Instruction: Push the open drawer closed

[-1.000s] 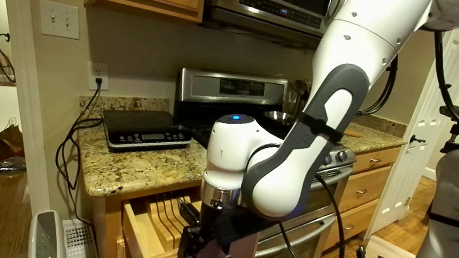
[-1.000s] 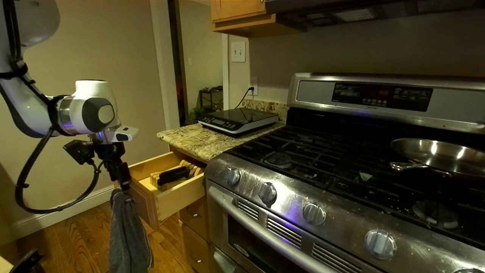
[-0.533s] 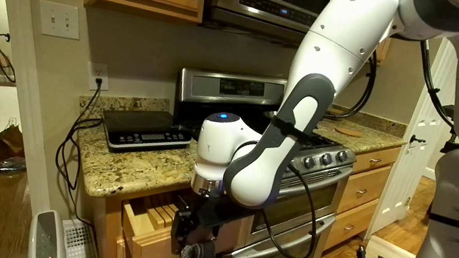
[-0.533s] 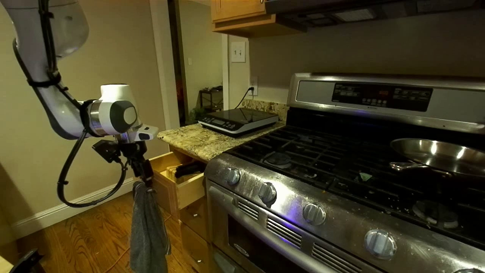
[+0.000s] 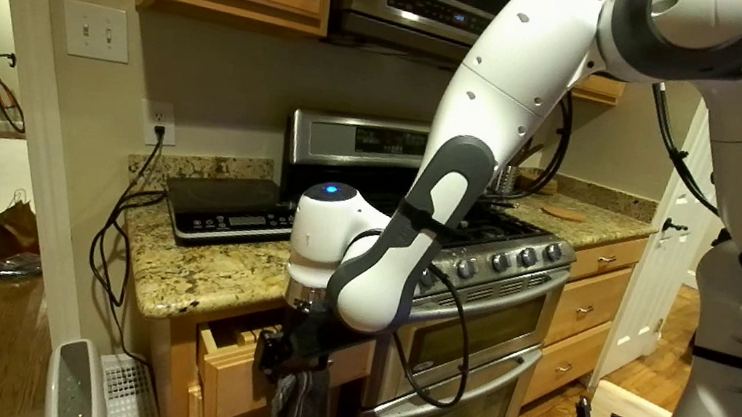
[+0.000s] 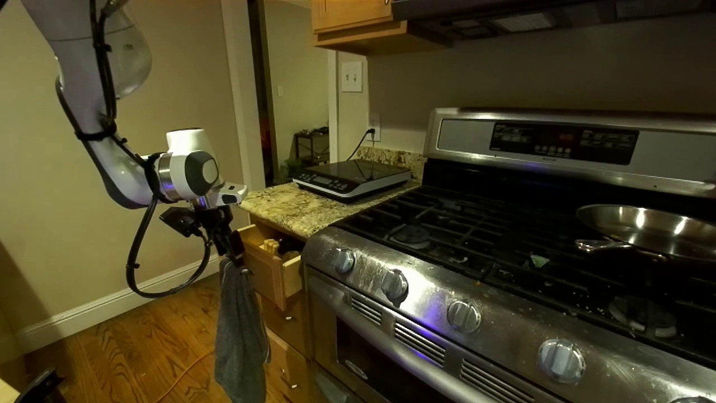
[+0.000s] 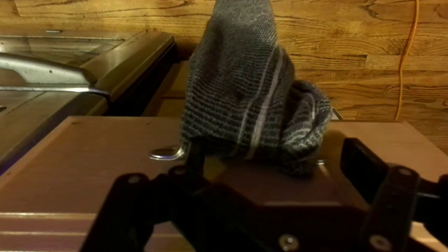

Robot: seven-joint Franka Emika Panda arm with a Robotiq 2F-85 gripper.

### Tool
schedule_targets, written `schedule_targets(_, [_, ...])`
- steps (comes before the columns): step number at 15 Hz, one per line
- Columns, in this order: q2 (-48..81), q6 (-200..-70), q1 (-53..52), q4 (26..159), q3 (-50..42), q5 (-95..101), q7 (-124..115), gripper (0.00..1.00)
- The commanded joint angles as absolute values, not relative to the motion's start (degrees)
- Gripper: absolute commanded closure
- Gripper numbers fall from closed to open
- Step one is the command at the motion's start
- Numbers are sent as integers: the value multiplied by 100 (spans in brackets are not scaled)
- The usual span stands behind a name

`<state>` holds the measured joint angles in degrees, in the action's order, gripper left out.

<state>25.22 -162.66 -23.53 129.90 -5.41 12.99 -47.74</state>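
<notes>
The drawer (image 5: pixel 234 387) is partly open under the counter, its wooden front also in view (image 6: pixel 265 274). A slotted wooden organiser (image 6: pixel 271 245) and a dark handle (image 6: pixel 290 246) show inside it. A grey towel (image 6: pixel 240 330) hangs from the drawer's metal handle (image 7: pixel 165 153). My gripper (image 7: pixel 274 154) is open, its fingers apart on either side of the towel's top, right at the drawer front. In the exterior views the gripper (image 6: pixel 238 260) points down against the front. Whether the fingers touch the wood is hard to tell.
A granite counter (image 5: pixel 220 282) with a portable cooktop (image 5: pixel 233 217) is above the drawer. The stainless oven (image 6: pixel 391 341) stands beside it, a pan (image 6: pixel 649 224) on its burners. A white appliance (image 5: pixel 80 386) stands on the floor near the cabinet. An orange cord (image 7: pixel 404 63) lies on the floor.
The arm and gripper have moved toward the cabinet, and the drawer has slid inward with them. Less of the organiser shows. The towel has moved along with the drawer front.
</notes>
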Motion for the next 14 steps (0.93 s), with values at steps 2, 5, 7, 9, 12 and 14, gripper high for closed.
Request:
schedule_targets(2, [2308,-16153,-3129,13025,-1158,2081,-5046,0])
schedule_targets(5, [1859,-15856,-2846,13358,-495,1668,-4502,0])
schedule_targets(7, [1547,-15630,-2625,13601,26,1285,-4188,0])
schedule_targets(9, [2009,-15739,-2695,13208,-20,1341,-4354,0])
schedule_targets(12, [1678,-15553,-2526,13449,381,1030,-4076,0])
schedule_targets(14, [1643,-15552,-2480,13499,383,1027,-4050,0])
